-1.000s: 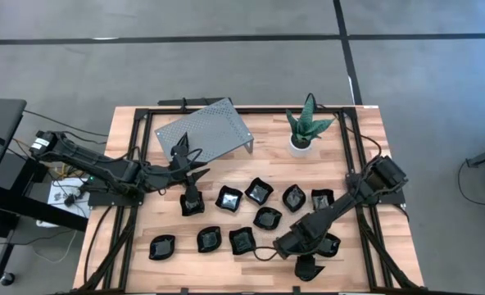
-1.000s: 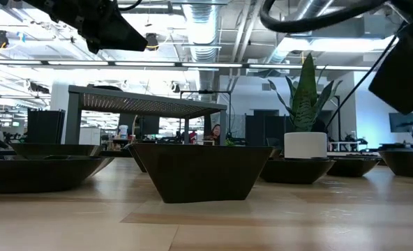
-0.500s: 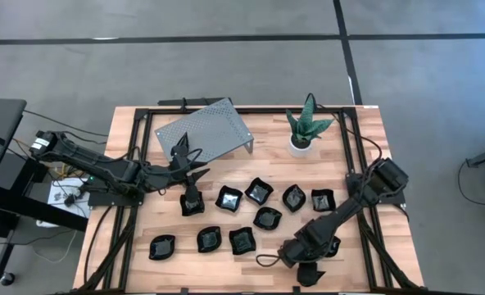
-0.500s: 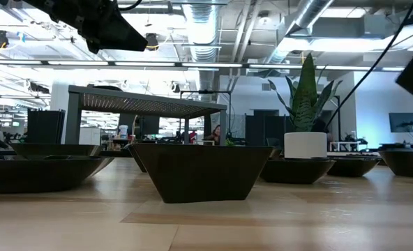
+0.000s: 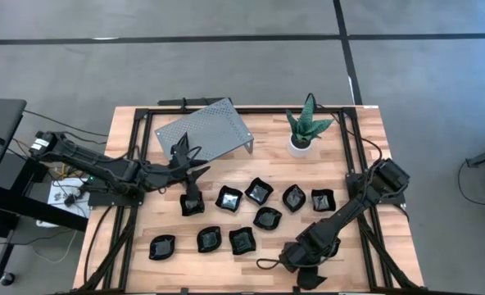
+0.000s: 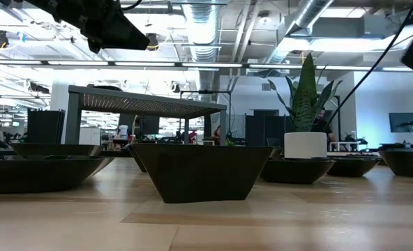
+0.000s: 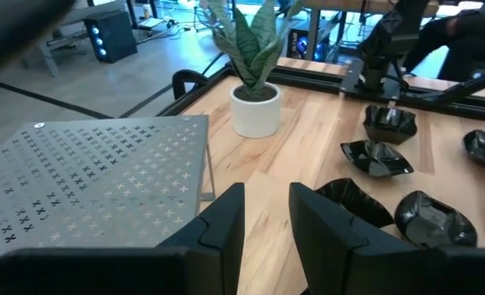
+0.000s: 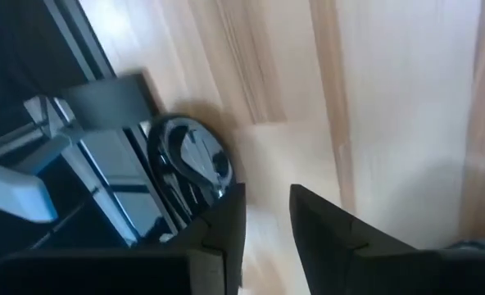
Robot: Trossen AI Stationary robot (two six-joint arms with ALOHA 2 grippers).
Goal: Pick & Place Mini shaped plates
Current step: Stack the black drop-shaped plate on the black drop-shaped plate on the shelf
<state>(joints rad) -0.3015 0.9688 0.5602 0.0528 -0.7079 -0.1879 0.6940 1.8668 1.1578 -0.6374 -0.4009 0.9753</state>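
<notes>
Several small glossy black mini plates (image 5: 267, 218) rest flat on the wooden table, in a loose cluster from the left plate (image 5: 161, 246) to the right one (image 5: 322, 199). My left gripper (image 5: 192, 174) hovers part open between the grey perforated stand (image 5: 204, 131) and a plate (image 5: 192, 203). In its wrist view (image 7: 266, 220) the stand, the plant and more plates (image 7: 378, 157) lie ahead. My right gripper (image 5: 309, 277) is part open and low at the near edge, with bare wood between its fingers (image 8: 266, 215). A glossy black round thing (image 8: 190, 162) lies beside the frame there.
A green spiky plant in a white pot (image 5: 301, 144) stands at the far right of the table. A black metal frame (image 5: 144, 123) borders the table. Cables (image 5: 263, 262) trail beside the right arm. Bare wood lies along the near edge and left of the plates.
My right arm has shifted only slightly, its gripper staying low by the table's near edge; in the low view its bulk has left the picture's right side. The left arm and the plates have stayed put.
</notes>
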